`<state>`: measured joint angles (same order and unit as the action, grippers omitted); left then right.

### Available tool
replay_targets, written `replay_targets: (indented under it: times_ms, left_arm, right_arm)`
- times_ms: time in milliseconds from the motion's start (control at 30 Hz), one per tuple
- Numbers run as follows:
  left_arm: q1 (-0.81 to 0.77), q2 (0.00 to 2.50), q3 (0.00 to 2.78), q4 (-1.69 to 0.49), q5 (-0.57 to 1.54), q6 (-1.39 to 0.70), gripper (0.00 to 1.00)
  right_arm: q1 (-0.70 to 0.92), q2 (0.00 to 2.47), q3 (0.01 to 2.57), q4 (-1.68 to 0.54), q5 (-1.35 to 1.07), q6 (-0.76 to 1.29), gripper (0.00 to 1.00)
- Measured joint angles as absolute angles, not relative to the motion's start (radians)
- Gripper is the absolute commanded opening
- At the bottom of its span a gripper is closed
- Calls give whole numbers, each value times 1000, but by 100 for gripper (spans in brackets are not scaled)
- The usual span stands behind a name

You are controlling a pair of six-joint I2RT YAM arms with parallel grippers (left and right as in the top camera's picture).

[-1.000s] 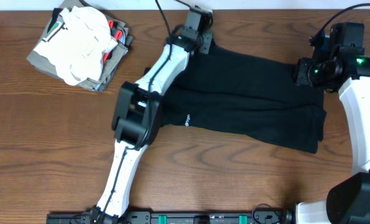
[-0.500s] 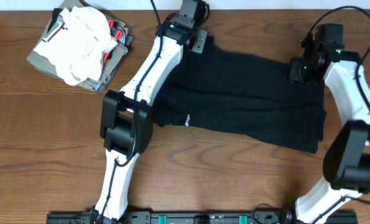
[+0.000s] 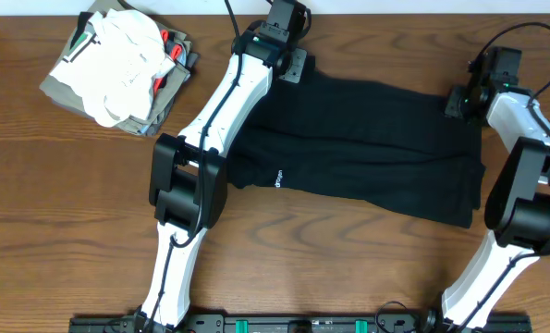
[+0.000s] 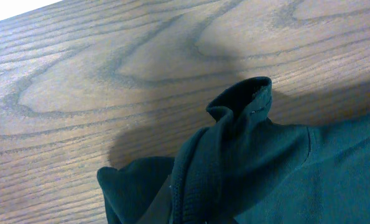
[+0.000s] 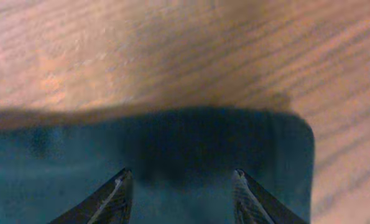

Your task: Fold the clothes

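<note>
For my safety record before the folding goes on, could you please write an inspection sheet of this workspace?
Surface: wooden table, no spills seen.
Job's things: black garment spread flat, small white logo near its left edge.
Clutter: stack of folded clothes at the far left.
Grippers: left end effector shut on the garment's far left corner; right end effector open over its far right corner.
Cables: black cables run to both wrists.
Surroundings: white strip beyond the far edge.

The brown wood-grain worktop [image 3: 53, 203] carries a black garment [image 3: 367, 148], spread mostly flat across its middle and right. A stack [image 3: 117, 69] of folded white, grey and red clothes lies at its far left corner.
</note>
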<state>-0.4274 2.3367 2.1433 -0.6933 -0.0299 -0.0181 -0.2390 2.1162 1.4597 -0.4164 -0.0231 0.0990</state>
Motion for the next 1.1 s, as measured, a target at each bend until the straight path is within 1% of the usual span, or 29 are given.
replay_targets:
  times_ms: [267, 633, 900, 1000, 1100]
  left_arm:
    - [-434, 2337, 2143, -701, -30, -18, 9]
    - [-435, 2337, 2143, -739, -30, -18, 9]
    - [-435, 2337, 2143, -765, -30, -18, 9]
    - [-435, 2337, 2143, -779, -30, -18, 8]
    - [-435, 2337, 2143, -783, -30, -18, 7]
  right_arm:
    - [-239, 2140, 1460, -320, 61, 99, 51]
    - [-274, 2140, 1460, -297, 102, 99, 50]
    - [-310, 2166, 1460, -296, 86, 98, 48]
    - [-310, 2184, 1460, -292, 65, 97, 44]
    - [-310, 2185, 1461, -290, 43, 95, 31]
